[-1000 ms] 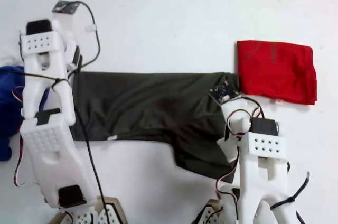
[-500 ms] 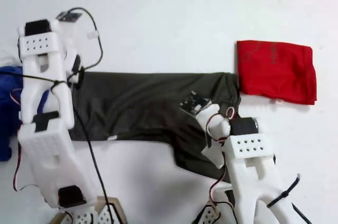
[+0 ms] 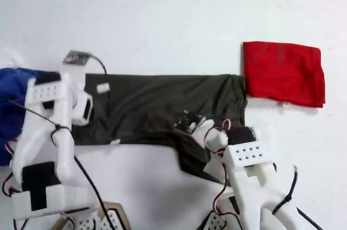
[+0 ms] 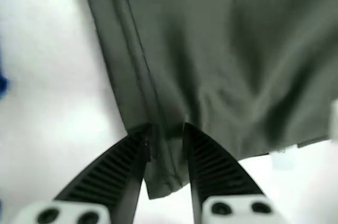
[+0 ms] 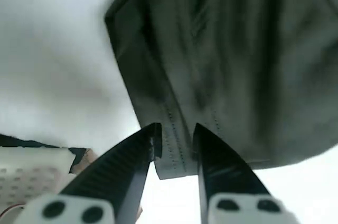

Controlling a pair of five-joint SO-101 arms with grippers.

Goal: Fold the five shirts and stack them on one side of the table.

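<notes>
- Between the black fingers [image 4: 124,167] of the left end effector [image 4: 165,138] runs a seamed edge of the dark green shirt [image 4: 222,49]. The end effector is partly open over that edge, with a little of the hem showing below the tips.
- Over at the right end effector [image 5: 175,135], the fingers are apart over a stitched corner of the same shirt, where two rows of stitching pass through the narrow gap.
- Seen from the high view, the left arm [image 3: 49,132] stands over the shirt's end nearest the left edge of the surface [image 3: 162,24]. The right arm [image 3: 249,159] leans in from the near edge over the shirt's lower flap.
- The dark green shirt lies spread lengthwise across the middle of the surface. It forms a long band, with a flap reaching toward the near edge under the right arm.
- A red shirt [image 3: 283,72] lies folded into a neat rectangle by the right edge, with its corner just beside the dark shirt's right end.
- A blue shirt [image 3: 13,116] is bunched at the left edge, partly behind the left arm.
</notes>
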